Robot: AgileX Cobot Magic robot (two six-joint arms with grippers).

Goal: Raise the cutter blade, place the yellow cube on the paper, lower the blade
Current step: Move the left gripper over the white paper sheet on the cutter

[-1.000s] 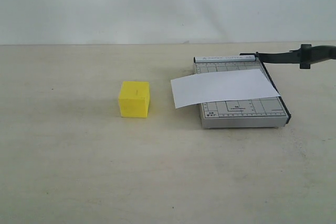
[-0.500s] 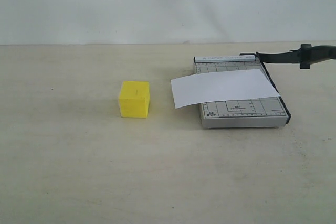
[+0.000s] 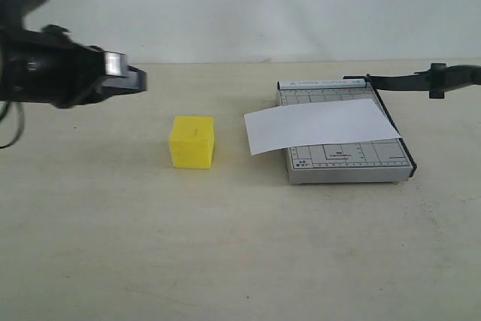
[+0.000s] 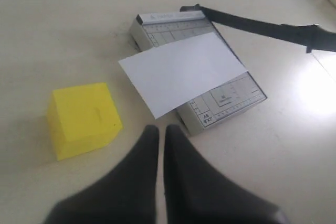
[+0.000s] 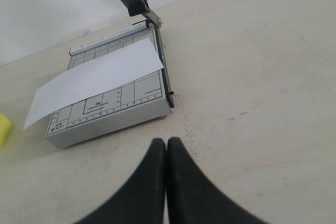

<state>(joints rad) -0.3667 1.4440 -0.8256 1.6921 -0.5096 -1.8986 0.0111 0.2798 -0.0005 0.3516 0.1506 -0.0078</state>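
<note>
I see a pale table [image 3: 225, 261] from the off-arm camera. A yellow cube [image 3: 192, 141] rests on it a little left of centre. At 3 o'clock from the cube, near but not touching, sits a grey gridded trimmer base [image 3: 349, 163]. A sheet of white paper [image 3: 322, 125] lies across the base, slightly askew, and its left end overhangs the base toward the cube. The cutter blade [image 3: 417, 80] is lifted. It runs from its hinge at the far right corner of the base out toward 3 o'clock, and its thick handle leaves the picture's right edge. My left claw [image 3: 140, 80] hangs in the air at about 10 o'clock from the cube, apart from it. In the left wrist camera its two dark fingers [image 4: 184, 177] sit nearly together with only a thin slit between them, holding nothing. My right claw [image 5: 166, 141] appears only in the right wrist camera. Its fingers are pressed together, holding nothing, above bare table near the base's corner.
</note>
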